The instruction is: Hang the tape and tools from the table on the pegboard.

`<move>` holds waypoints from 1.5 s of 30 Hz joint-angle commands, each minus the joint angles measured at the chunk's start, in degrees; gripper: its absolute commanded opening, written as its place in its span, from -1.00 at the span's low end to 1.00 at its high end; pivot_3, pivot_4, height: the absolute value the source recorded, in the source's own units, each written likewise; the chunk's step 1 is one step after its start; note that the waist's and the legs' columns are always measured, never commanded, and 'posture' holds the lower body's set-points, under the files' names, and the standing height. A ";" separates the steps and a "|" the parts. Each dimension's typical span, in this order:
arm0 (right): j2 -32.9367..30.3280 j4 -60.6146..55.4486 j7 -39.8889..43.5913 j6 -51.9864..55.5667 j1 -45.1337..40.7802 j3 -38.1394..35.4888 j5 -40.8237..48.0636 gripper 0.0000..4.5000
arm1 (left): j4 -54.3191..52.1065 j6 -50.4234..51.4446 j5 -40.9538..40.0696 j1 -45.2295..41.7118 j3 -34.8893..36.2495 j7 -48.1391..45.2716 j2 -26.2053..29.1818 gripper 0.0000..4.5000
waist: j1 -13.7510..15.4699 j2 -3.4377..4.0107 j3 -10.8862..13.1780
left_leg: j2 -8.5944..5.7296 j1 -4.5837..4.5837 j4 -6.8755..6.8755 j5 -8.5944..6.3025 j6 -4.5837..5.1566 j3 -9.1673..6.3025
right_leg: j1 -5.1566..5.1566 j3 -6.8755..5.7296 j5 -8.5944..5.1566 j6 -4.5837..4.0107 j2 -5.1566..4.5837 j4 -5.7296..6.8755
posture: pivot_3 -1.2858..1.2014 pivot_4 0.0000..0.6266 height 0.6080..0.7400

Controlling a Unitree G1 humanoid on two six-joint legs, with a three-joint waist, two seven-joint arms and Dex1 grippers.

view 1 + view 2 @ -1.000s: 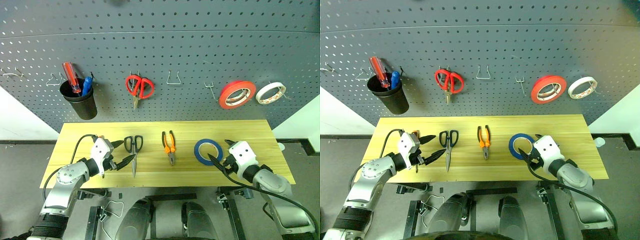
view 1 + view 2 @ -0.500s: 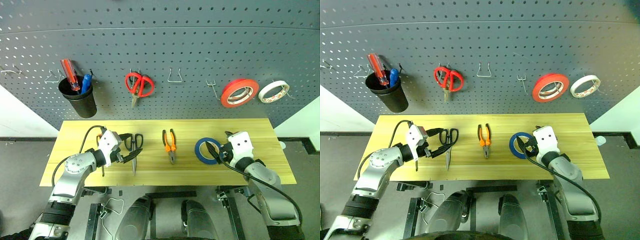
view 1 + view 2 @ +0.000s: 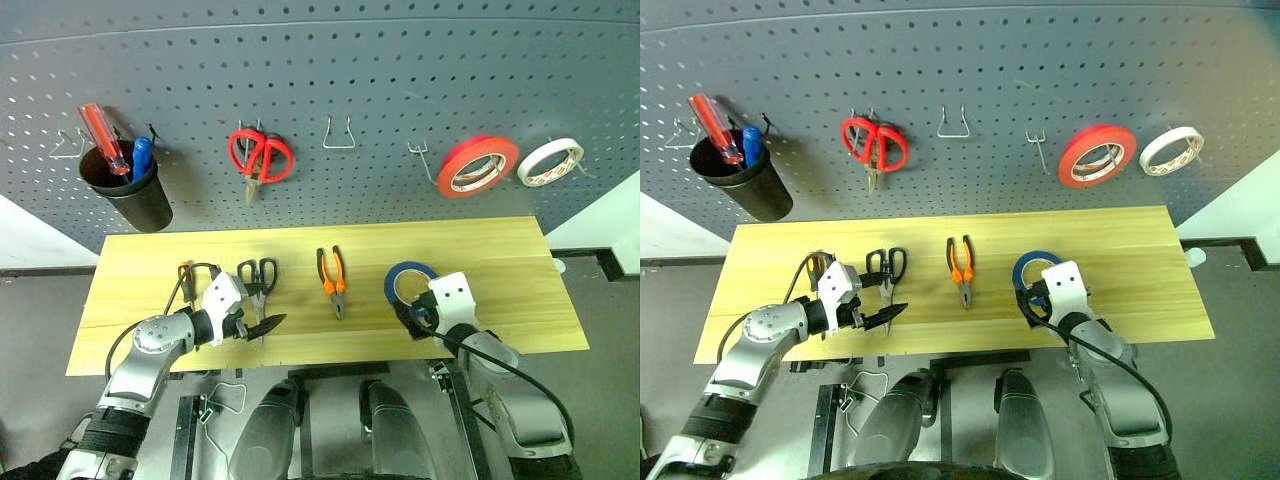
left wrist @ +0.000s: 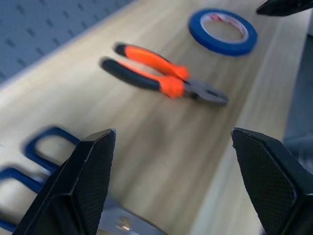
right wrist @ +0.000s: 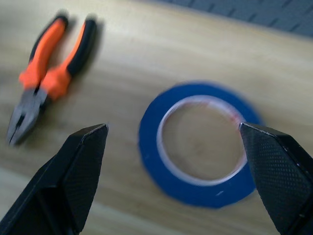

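My right tool (image 5: 173, 171), fingers apart and empty, hangs just above the blue tape (image 5: 198, 142) flat on the worktop (image 3: 480, 255). Light, stiff ring: I'd pinch its rim through the hole.

Blue tape (image 3: 408, 283), orange-and-black pliers (image 3: 333, 280), yellowish table (image 3: 500, 270)

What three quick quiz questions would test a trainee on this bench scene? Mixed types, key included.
1. True or false: the blue tape already hangs on the pegboard.
2. Which item lies between the dark-handled scissors and the blue tape? A) red scissors B) pliers C) white tape roll
3. Fill in: the right tool is ____ above the blue tape.

Key
1. False; it lies flat on the table.
2. B
3. Open; its fingers stand either side of the roll, not touching it.
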 commanded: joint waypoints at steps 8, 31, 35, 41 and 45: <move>-0.40 4.12 1.73 -1.48 -4.26 4.04 -2.38 1.00 | -9.66 3.88 -1.31 5.60 0.06 0.26 0.78 0.75 | -0.53 -0.01 1.45 | 0.01 -0.10 -0.03 0.00 -0.01 0.01 | -0.17 -0.01 0.01 0.01 0.00 0.08 | 0.10 0.21 0.55; -2.67 15.04 5.16 0.04 -11.48 4.57 -5.32 1.00 | -19.01 13.52 -5.83 4.25 2.52 1.51 3.33 0.75 | -0.16 -0.11 4.18 | 0.00 -0.18 -0.03 0.04 -0.08 0.01 | -0.29 -0.03 0.02 0.01 0.02 0.21 | 0.12 0.36 0.55; -3.35 15.81 5.98 2.30 -12.04 5.02 -5.56 1.00 | -19.37 14.17 -6.27 3.89 2.94 1.27 4.21 0.75 | -0.16 -0.17 4.32 | 0.00 -0.23 -0.04 0.05 -0.08 0.01 | -0.35 -0.03 0.02 0.01 0.02 0.22 | 0.12 0.37 0.55; -4.02 15.06 7.95 4.46 -11.76 5.61 -4.91 1.00 | -19.99 14.64 -6.62 4.25 3.06 1.30 4.54 0.75 | -0.07 -0.20 4.34 | 0.00 -0.23 -0.03 0.05 -0.09 0.01 | -0.34 -0.02 0.02 0.01 0.01 0.23 | 0.12 0.39 0.55; -3.97 14.40 7.99 5.05 -11.43 5.53 -5.04 0.75 | -20.20 14.97 -6.82 4.34 3.24 1.55 4.54 0.76 | -0.09 -0.22 4.36 | 0.01 -0.23 -0.04 0.05 -0.09 0.01 | -0.34 -0.02 0.02 0.00 0.00 0.22 | 0.12 0.39 0.55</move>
